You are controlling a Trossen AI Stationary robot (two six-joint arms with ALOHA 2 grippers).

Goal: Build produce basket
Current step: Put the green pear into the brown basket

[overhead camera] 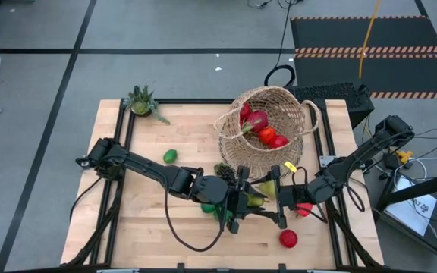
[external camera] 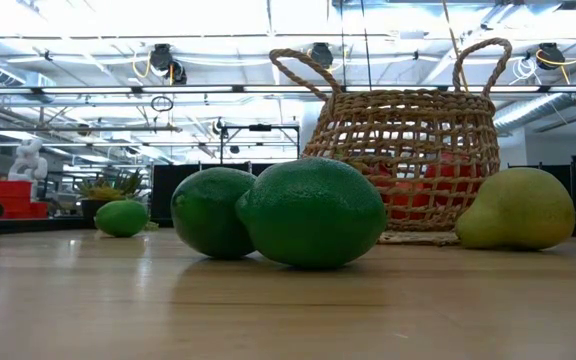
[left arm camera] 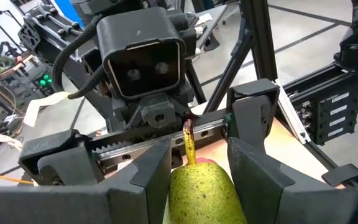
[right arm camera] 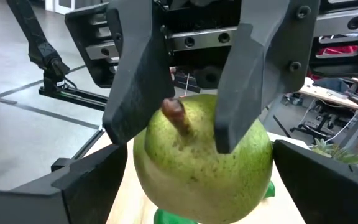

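On the light wooden table (overhead camera: 143,227), the two dark arms meet near the middle of the front part, and between them is a yellow-green pear with a brown stem (left arm camera: 199,193). The left gripper (left arm camera: 194,171) is clamped on this pear: in the left wrist view its two dark fingers (left arm camera: 253,162) press on both sides of the fruit. The right gripper (overhead camera: 283,199) faces it from the 3 o'clock side with its fingers wide apart, around the pear but not pressing it. In the right wrist view the same pear fills the centre, with the left arm's fingers closed over it. The large round tan woven wicker basket with loop handles (overhead camera: 268,125) stands at about 1 o'clock from the pear, on the far right part of the table, and it contains red and pink toy fruits (overhead camera: 262,129). A round red fruit (overhead camera: 287,239) lies on the table at about 5 o'clock from the grippers, and another red piece (overhead camera: 303,208) is just beside the right gripper. A small green lime (overhead camera: 171,156) lies at about 10 o'clock from the pear, well apart from it. In the low view two big green limes (external camera: 283,212) touch each other in front, and a second yellow-green pear (external camera: 518,210) rests just beside the basket. A small spiky green potted plant (overhead camera: 141,102) stands at the far left corner.
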